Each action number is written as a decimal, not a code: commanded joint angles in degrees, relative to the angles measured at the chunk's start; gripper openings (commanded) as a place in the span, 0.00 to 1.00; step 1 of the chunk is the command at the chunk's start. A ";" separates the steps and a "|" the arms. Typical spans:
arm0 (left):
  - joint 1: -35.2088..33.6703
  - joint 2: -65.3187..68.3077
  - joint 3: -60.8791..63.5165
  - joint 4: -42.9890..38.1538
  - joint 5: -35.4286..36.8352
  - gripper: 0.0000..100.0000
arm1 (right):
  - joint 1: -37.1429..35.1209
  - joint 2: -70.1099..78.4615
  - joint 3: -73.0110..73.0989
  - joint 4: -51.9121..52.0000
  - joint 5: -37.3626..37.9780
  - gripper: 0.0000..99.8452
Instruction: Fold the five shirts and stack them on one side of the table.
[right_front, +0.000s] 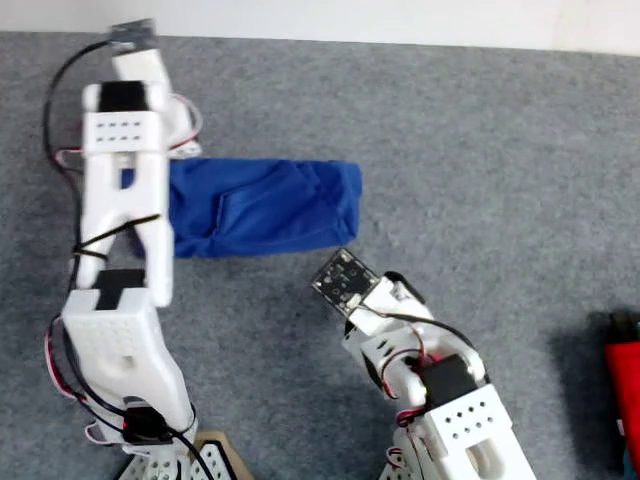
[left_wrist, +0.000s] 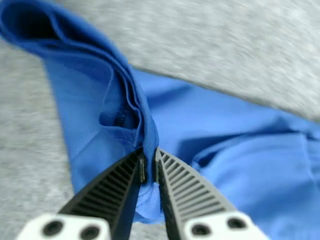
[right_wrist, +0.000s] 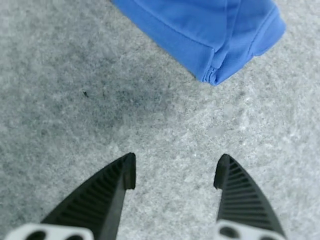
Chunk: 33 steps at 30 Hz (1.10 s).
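High view: the left arm stands at the left side of the grey table. Its white links lie across the left end of the blue shirt. The shirt is folded into a long band. It runs from under this arm toward the middle of the table, in the far-left part of the surface. Its right end is a rounded fold.

Left wrist view: the left gripper is clamped on a raised ridge of the blue shirt. The ribbed black fingers press on the ridge from both sides, and only cloth separates them. The ridge rises from the fingertips as a narrow pleat of several layers. The rest of the shirt spreads flat on the grey surface beside it.

High view: the right arm stands at the near middle of the table. Its wrist end is just beside the shirt's near right corner.

Right wrist view: the right gripper has its fingers spread wide, with bare grey table showing between them. The folded corner of the shirt lies ahead of the fingertips and apart from them.

High view: a red object sits at the right edge, well apart from the shirt. It is partly cut off, and its kind cannot be told.
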 joint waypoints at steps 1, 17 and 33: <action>6.99 -3.82 -1.80 0.44 0.53 0.01 | -0.40 -2.68 1.36 -3.21 -4.40 0.26; 27.12 -4.09 -2.07 1.49 0.53 0.01 | 2.07 -3.65 5.76 -6.29 -6.68 0.26; 32.57 -3.91 -1.89 0.35 0.18 0.09 | 4.00 -3.65 5.85 -6.29 -9.41 0.26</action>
